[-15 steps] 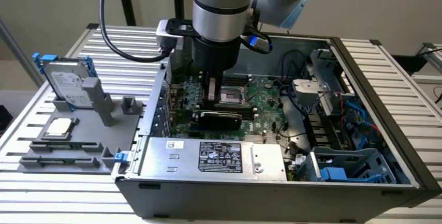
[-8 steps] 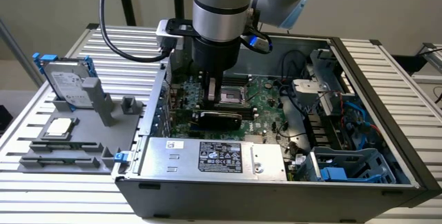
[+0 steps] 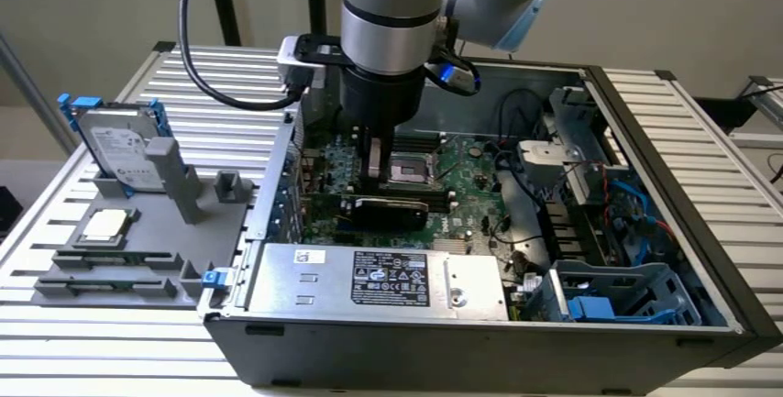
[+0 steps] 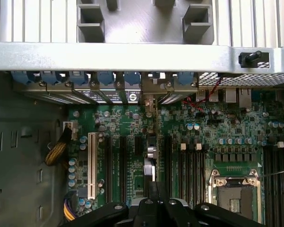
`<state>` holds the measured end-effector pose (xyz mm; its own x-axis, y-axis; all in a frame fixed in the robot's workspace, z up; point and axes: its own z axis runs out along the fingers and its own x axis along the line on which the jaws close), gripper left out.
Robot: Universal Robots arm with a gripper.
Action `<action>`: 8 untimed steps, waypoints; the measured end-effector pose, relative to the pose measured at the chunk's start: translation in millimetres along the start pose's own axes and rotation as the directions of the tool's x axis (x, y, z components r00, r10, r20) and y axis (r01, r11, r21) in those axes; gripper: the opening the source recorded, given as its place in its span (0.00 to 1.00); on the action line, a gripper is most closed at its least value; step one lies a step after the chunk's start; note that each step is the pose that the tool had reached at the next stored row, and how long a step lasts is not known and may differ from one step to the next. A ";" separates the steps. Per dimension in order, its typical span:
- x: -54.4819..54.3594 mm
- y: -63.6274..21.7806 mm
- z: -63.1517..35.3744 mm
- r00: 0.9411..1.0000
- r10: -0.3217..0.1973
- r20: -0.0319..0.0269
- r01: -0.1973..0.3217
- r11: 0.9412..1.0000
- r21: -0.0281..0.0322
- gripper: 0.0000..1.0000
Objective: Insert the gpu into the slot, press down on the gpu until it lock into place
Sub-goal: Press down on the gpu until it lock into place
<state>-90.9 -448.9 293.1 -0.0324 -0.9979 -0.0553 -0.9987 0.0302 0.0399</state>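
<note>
GPU (image 3: pixel 389 212) stands on edge on the green motherboard (image 3: pixel 471 172) inside the open case (image 3: pixel 490 347), directly beneath the gripper (image 3: pixel 373 181). The slot is covered by the card. The jaws are fully closed at the card's top edge. They do not pinch that edge; whether they bear on it cannot be determined.

Hazards, as judged:
- Pressure applied near one end may tip the card, leaving the far end proud and the lock not engaged.
- If the card edge sits off the slot, downward force would load the motherboard and could flex it.
- Parallel black slots (image 4: pixel 123 165) lie just beside the card, so a sideways slip could foul them.
- The processor socket (image 3: pixel 410 170) sits close to the jaws, so contact is possible.

Markings: the power supply (image 3: pixel 380 278) and the hard drive (image 3: pixel 116 145) on the bench (image 3: pixel 722 168) carry printed labels, with text too small to read.
</note>
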 end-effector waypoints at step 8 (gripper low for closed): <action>-2.5 -0.2 10.7 1.000 -0.002 -0.001 0.002 1.000 0.000 0.11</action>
<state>-91.0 -445.8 282.6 -0.0306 -0.9980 -0.0548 -0.9988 0.0284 0.0395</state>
